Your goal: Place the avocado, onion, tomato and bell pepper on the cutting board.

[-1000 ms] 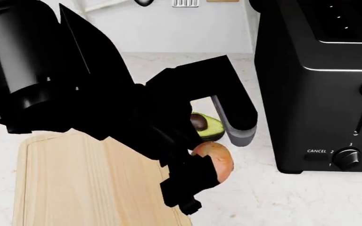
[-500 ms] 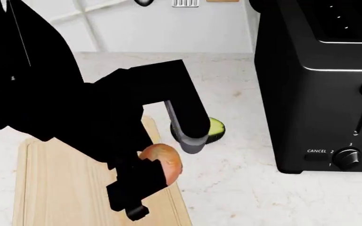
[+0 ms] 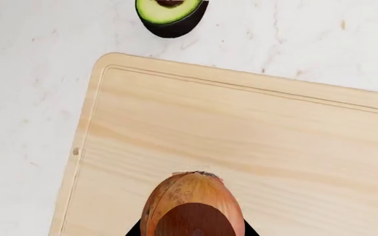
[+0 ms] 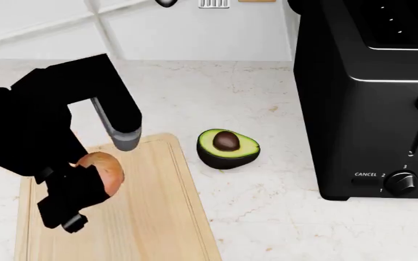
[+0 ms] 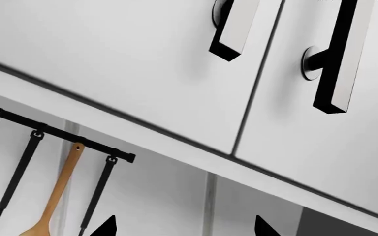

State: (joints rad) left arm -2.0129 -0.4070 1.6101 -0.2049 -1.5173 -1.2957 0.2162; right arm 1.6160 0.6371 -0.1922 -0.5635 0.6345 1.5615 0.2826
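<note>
While the black left gripper (image 4: 85, 182) sits at the left middle of the head view, it's clamped on the small tan-orange egg-shaped onion (image 4: 102, 169), holding it up over the pale wooden rectangular cutting board (image 4: 151, 217) that fills the lower left of the frame. In the left wrist view the onion (image 3: 192, 204) fills the bottom centre with the board (image 3: 241, 128) spread out behind it. The halved avocado with dark skin, yellow-green flesh and a brown pit (image 4: 227, 148) lies cut side up on the white marble counter (image 4: 267, 206), just beside the board's far right corner, not on it. A big black toaster (image 4: 372, 98) takes up the right side. The right wrist view shows white cabinet doors (image 5: 143, 64) and a wooden spoon (image 5: 54, 196) on a black rail, and that gripper's jaws stand open and empty.
</note>
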